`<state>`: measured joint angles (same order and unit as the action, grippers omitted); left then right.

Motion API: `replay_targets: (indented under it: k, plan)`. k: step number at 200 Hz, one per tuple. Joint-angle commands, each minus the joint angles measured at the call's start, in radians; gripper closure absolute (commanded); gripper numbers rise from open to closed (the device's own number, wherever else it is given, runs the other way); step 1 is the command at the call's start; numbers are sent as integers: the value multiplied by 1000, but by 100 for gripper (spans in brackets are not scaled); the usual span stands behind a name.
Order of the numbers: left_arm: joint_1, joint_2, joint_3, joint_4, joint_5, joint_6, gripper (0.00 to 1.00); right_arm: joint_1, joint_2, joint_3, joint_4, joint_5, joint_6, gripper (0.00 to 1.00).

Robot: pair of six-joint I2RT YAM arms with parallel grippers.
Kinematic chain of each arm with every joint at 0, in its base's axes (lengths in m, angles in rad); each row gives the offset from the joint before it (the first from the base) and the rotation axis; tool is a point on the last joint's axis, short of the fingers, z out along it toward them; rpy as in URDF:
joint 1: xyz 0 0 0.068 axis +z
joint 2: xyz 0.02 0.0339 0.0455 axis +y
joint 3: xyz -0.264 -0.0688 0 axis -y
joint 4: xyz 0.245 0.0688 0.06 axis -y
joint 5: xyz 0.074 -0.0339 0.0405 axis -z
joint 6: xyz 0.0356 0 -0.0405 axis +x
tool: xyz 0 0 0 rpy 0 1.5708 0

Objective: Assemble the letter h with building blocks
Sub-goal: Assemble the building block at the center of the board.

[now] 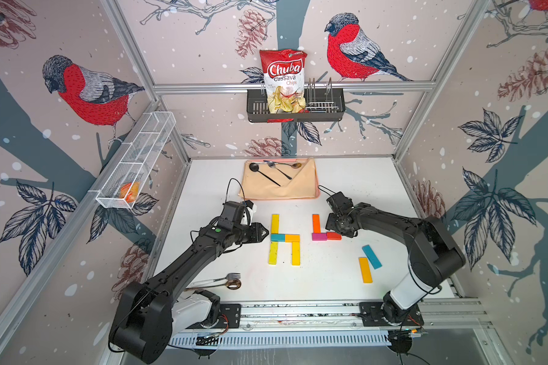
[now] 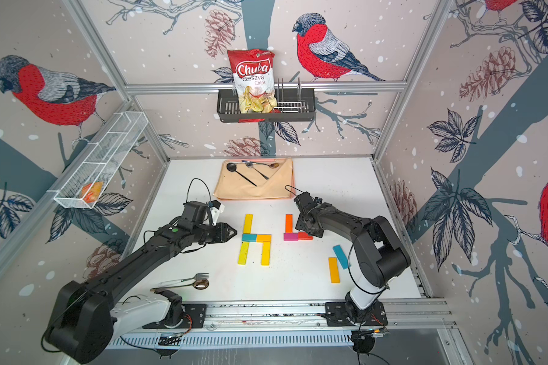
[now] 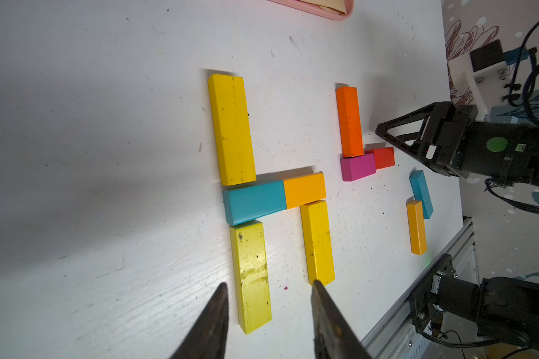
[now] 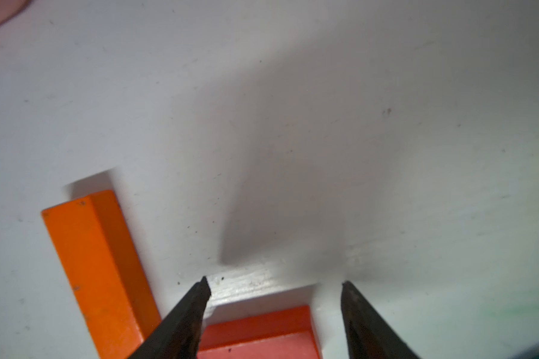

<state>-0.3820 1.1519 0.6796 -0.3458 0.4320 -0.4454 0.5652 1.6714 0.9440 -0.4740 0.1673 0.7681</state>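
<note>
Working across a white table (image 1: 329, 284), two black arms meet near mid-board.

Left gripper (image 1: 261, 233) hovers just beside the finished h. Its jaws stand a modest gap apart with nothing between them. That h lies flat:
- tall yellow block (image 1: 275, 223) as the upper stem
- teal block (image 1: 278, 237) and amber block (image 1: 292, 238) as the crossbar
- two yellow legs (image 1: 273, 252) below

Second letter, only begun, sits to the right of it:
- orange block (image 1: 316, 223) as the stem
- magenta block (image 1: 319, 236) at its foot
- red block (image 1: 333, 235) butted to the magenta's outer end, a touch skewed

Loose teal block (image 1: 371, 257) and loose amber block (image 1: 365, 269) lie close together, well apart from both letters, toward the near right. I reckon they are spares for the lower stem and the leg.

Right gripper (image 4: 275, 282) points down over the red block with its jaws spread wider than the block. One finger (image 4: 196, 298) crowds the corner nearest the orange block. Bare table shows between the other finger and the block's far edge. It straddles the block without clamping.

Step in hand, as I judge it: squaring the red half of the crossbar.

To do it well:
- Centre the jaws on the block before any squeeze, or the crowded finger will twist it further.
- Press its end flush to the magenta and in line with it.
- Keep clear of the orange stem.
- Lift straight up with the jaws wide, so nothing drags.
</note>
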Motion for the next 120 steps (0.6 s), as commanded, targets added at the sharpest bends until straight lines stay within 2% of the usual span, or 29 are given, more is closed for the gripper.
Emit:
replay_targets:
  k: [1, 68, 89, 120]
  plan:
    - [-1, -4, 3, 16, -9, 6, 57, 17, 9, 3, -40, 38, -10, 34]
    - [-2, 0, 3, 10, -18, 5, 57, 36, 7, -8, -38, 49, -4, 37]
    - [-1, 0, 5, 11, -21, 5, 57, 36, 2, -12, -36, 49, -6, 43]
    - [-2, 0, 6, 9, -22, 4, 57, 36, 1, -16, -33, 49, -4, 40]
